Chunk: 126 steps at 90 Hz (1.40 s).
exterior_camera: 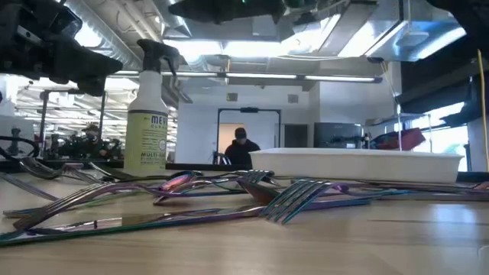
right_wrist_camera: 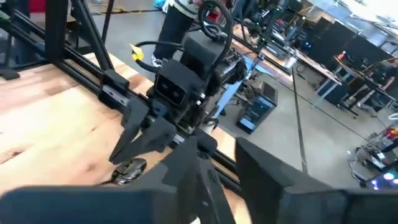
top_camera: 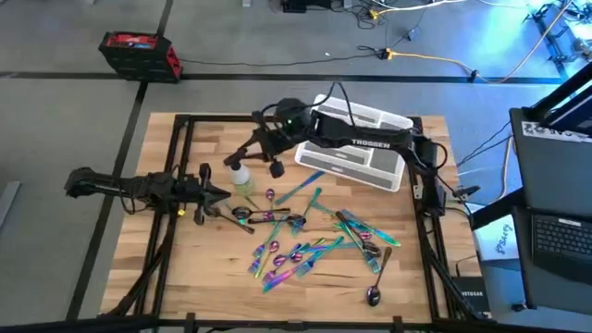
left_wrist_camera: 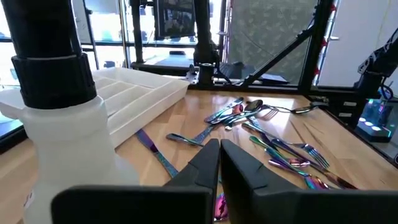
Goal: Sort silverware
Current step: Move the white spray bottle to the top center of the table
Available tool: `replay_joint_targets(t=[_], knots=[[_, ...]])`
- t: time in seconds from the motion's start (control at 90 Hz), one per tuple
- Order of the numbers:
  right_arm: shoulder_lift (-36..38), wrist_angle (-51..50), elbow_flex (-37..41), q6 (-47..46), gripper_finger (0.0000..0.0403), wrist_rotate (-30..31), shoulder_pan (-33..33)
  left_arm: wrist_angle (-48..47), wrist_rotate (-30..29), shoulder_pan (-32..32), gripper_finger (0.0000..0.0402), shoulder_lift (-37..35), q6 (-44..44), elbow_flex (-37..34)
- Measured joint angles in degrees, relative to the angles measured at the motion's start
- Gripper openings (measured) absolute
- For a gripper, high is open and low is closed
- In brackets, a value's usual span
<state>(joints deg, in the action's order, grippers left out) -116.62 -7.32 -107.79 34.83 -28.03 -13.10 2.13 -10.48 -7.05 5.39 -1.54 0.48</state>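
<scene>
Several iridescent forks, spoons and knives, the silverware (top_camera: 310, 242), lie scattered flat on the wooden table, with a darker spoon (top_camera: 374, 295) nearest the front edge. My left gripper (top_camera: 225, 194) reaches in from the left with its fingers shut (left_wrist_camera: 219, 152), just left of the pile and beside the spray bottle (top_camera: 240, 176). A pink piece (left_wrist_camera: 219, 206) lies on the table below its fingers. My right gripper (top_camera: 259, 165) reaches over the white tray (top_camera: 356, 153) and hangs open above the table just behind the bottle, with nothing between its fingers.
The white compartmented tray (left_wrist_camera: 140, 93) stands at the back right of the table. The spray bottle (exterior_camera: 149, 114) stands upright left of it, close to both grippers. Black frame rails (top_camera: 180, 166) run along the table's sides. A person (exterior_camera: 241, 149) shows far off in the room.
</scene>
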Motion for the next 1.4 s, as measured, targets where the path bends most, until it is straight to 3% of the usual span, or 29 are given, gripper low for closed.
replay_joint_targets(t=[0.144, 0.289, 0.556, 1.144, 1.4], knots=[[-0.42, -1.72, 0.0, 0.3, 0.0163, 1.43, 0.02, 0.0, 0.01, 0.01, 0.0, 0.0, 0.01, 0.0], [-2.52, -0.64, 0.0, 1.57, 0.0185, 3.59, 0.12, 0.0, 0.0, 0.0, 0.0, 0.0, 0.0, 0.0], [-4.24, 4.82, 0.0, 1.88, 0.0186, 8.11, 0.74, 0.0, 0.0, 0.01, 0.0, 0.01, 0.0, -0.01], [-6.52, 2.51, 0.02, -0.8, 0.0186, 7.38, -0.79, 0.0, 0.0, 0.02, 0.0, 0.0, 0.0, -0.01], [-7.28, 2.83, 0.07, -2.99, 0.0186, 3.89, -0.79, 0.0, 0.0, 0.0, 0.0, 0.0, 0.02, 0.0]])
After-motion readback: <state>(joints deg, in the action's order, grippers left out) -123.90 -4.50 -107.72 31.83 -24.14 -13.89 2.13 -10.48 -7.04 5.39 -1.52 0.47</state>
